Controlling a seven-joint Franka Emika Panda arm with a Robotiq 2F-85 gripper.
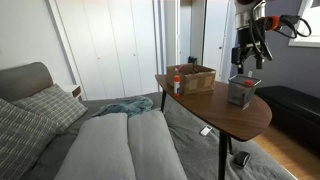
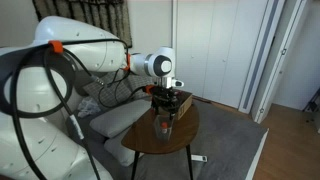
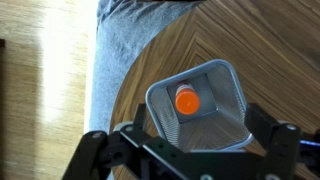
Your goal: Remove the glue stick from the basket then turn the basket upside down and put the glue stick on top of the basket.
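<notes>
The grey mesh basket (image 1: 241,91) stands upright on the round wooden table near its edge. It also shows in the wrist view (image 3: 215,120) and in an exterior view (image 2: 165,126). The glue stick (image 3: 186,101) stands inside it, its red-orange cap seen from straight above. My gripper (image 1: 248,62) hangs directly above the basket, apart from it. In the wrist view the gripper (image 3: 190,155) is open, with a finger on each side of the basket and nothing between them. It also shows in an exterior view (image 2: 163,103).
A brown cardboard box (image 1: 196,78) stands at the table's back, with a slim red-topped white glue stick beside it. The wooden table (image 1: 215,110) stands next to a grey sofa (image 1: 110,145). White doors are behind.
</notes>
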